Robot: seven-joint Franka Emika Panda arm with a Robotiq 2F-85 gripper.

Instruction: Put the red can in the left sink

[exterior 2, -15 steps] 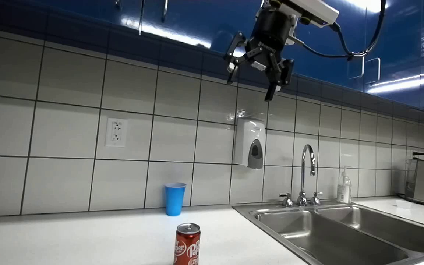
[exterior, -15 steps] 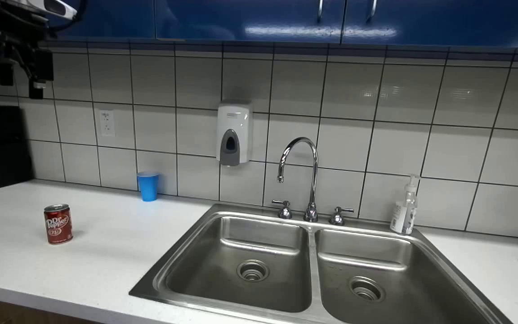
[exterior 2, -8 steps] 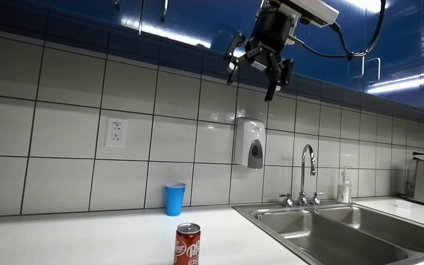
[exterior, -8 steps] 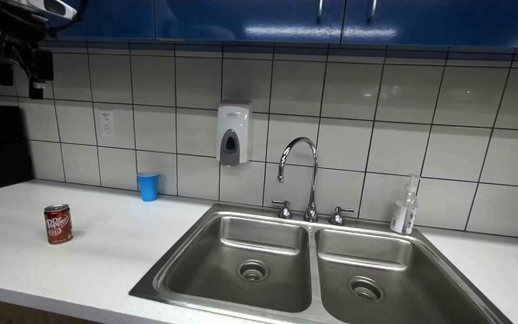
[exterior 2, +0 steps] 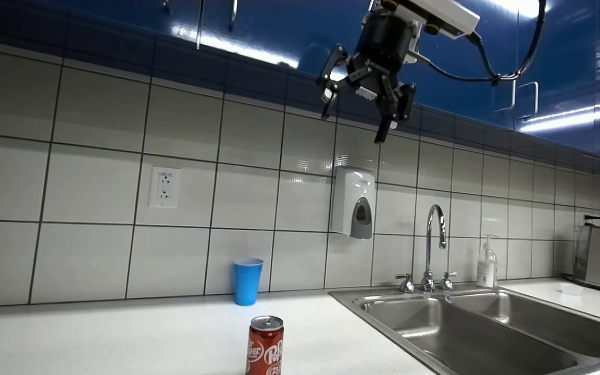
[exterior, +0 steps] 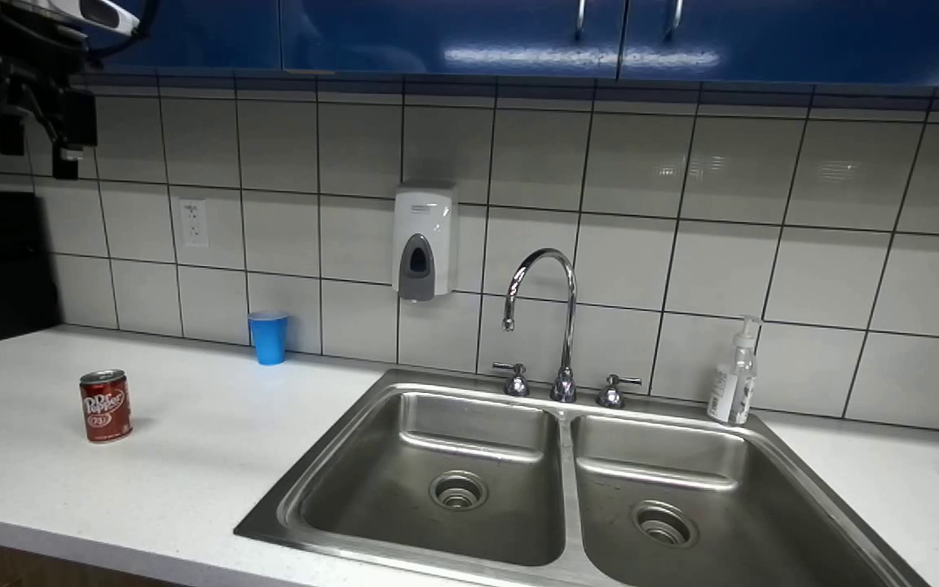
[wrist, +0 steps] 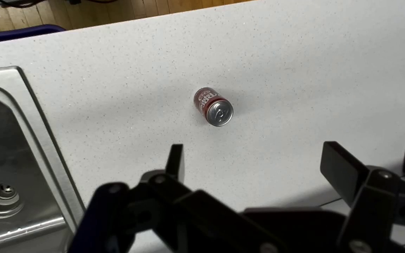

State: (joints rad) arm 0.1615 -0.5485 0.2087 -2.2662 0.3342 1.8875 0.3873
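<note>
The red can (exterior: 107,408) stands upright on the white counter, left of the sink. It shows in an exterior view (exterior 2: 265,349), cut off at the bottom edge, and in the wrist view (wrist: 213,106). The left sink (exterior: 380,509) is the steel basin nearer the can; it also shows in an exterior view (exterior 2: 466,338) and partly at the left of the wrist view (wrist: 2,140). My gripper (exterior 2: 353,129) is high above the counter, well above the can and apart from it. In the wrist view the gripper (wrist: 253,144) is open, with nothing between the fingers.
A blue cup (exterior: 268,338) stands by the tiled wall behind the can. A faucet (exterior: 569,326) rises behind the double sink, with the right basin (exterior: 649,469) beside the left one. A wall dispenser (exterior: 425,244), a pump bottle (exterior: 733,383) and blue cabinets (exterior: 453,37) are near.
</note>
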